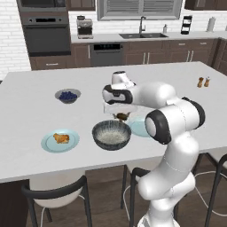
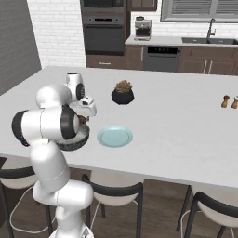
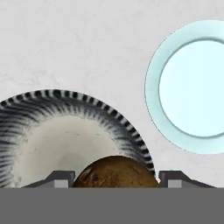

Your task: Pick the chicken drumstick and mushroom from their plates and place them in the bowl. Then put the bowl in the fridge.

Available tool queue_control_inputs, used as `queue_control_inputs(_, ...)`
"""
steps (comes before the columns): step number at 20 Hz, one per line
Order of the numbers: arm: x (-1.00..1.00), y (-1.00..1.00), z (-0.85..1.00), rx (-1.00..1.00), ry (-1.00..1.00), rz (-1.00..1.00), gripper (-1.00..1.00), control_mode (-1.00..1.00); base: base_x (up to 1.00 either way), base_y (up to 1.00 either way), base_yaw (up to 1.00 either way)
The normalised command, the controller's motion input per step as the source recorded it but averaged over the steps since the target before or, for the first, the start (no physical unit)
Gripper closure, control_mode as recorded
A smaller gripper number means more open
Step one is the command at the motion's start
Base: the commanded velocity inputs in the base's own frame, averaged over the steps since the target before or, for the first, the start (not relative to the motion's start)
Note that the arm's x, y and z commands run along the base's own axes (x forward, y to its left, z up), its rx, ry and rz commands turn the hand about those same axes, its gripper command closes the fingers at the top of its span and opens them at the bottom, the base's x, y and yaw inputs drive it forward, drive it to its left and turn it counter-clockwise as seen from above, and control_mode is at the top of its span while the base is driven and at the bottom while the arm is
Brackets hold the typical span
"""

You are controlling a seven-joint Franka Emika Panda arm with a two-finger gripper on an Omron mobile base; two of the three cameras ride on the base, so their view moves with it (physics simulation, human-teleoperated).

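The mushroom (image 3: 114,171) is pinched between the two fingertips of the gripper (image 3: 114,179) at the bottom centre of the hand view, the jaws spread just wide enough to clamp the brown lump. In the left base view the gripper (image 1: 120,116) is seen at centre frame, carrying the mushroom (image 1: 122,116) just above the far rim of the bowl (image 1: 111,135).

The relation that matters is seen in the hand view: the bowl (image 3: 57,140) fills the lower left, its pale inside lying up and to the left of the held mushroom, which hangs over the rim on the right-hand side. A short shift toward the bowl's centre is judged necessary before release.

The emptied plate (image 3: 192,87) lies at the upper right, apart from the bowl. The chicken drumstick (image 1: 61,138) rests on the other plate (image 1: 48,144) at the left of the left base view.
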Motion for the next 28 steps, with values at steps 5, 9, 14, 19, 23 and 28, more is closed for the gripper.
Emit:
queue_control_inputs(5,-0.05,0.59,-0.69,0.0,0.0,0.06,1.0,-1.0,0.0,0.0,0.0)
queue_control_inputs(9,0.01,0.23,-0.72,0.0,-0.01,0.01,1.0,-1.0,0.0,0.0,0.0)
queue_control_inputs(14,0.03,0.0,-0.1,0.0,-0.01,0.0,-1.0,-1.0,0.0,0.0,0.0)
queue_control_inputs(19,-0.2,0.05,0.41,0.0,-0.06,0.0,-1.0,-1.0,0.0,0.0,0.0)
queue_control_inputs(23,-0.11,0.37,0.69,0.01,-0.01,0.0,-1.0,-1.0,0.0,0.0,0.0)
queue_control_inputs(28,-0.22,0.83,0.85,0.06,0.02,0.01,-1.0,-1.0,0.0,0.0,0.0)
